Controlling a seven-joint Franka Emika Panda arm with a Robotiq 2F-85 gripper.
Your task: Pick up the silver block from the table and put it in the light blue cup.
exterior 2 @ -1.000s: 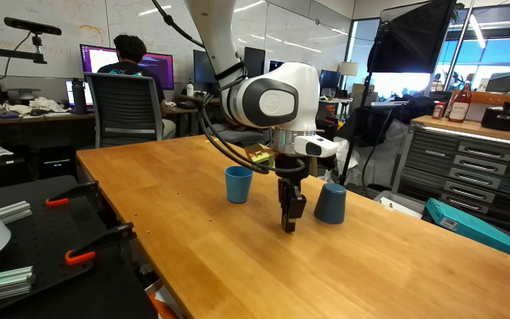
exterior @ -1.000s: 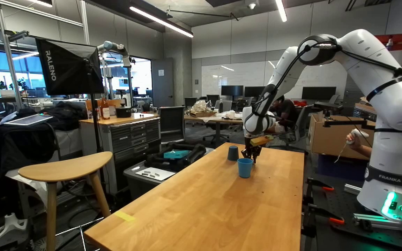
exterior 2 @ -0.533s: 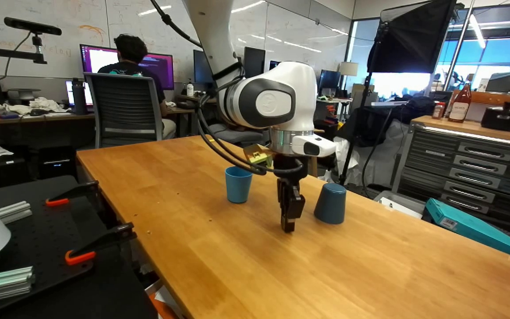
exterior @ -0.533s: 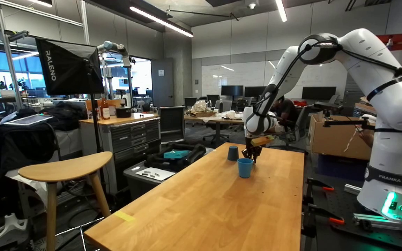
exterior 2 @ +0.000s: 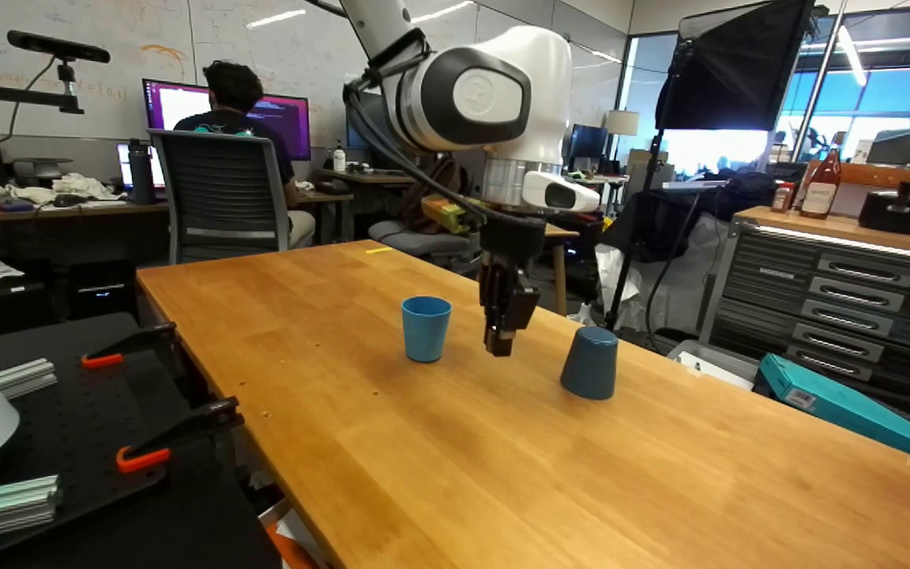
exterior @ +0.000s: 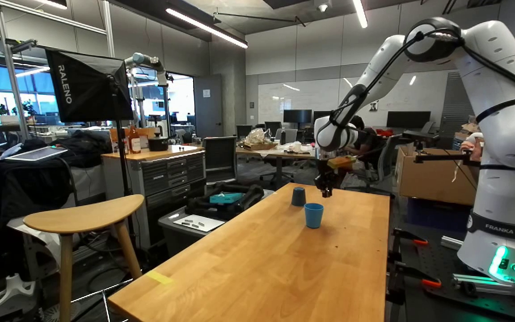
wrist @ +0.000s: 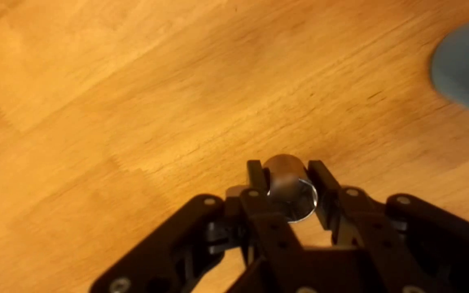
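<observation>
Silver block [wrist: 288, 187] pinched by its sides between my jaws, held above worktop [exterior 2: 439, 458], I judge so it clears rim of light blue cup [exterior 2: 426, 332], which stands mouth up, fit to receive it; wrist view alone shows me block, in both exterior views can't pick it out among dark jaws

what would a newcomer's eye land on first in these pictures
Probably the big white arm at the right of an exterior view, its hand gripping the shiny silver block above the wooden table. In an exterior view, the upright light blue cup and the upside-down darker cup flank that hand.
</observation>
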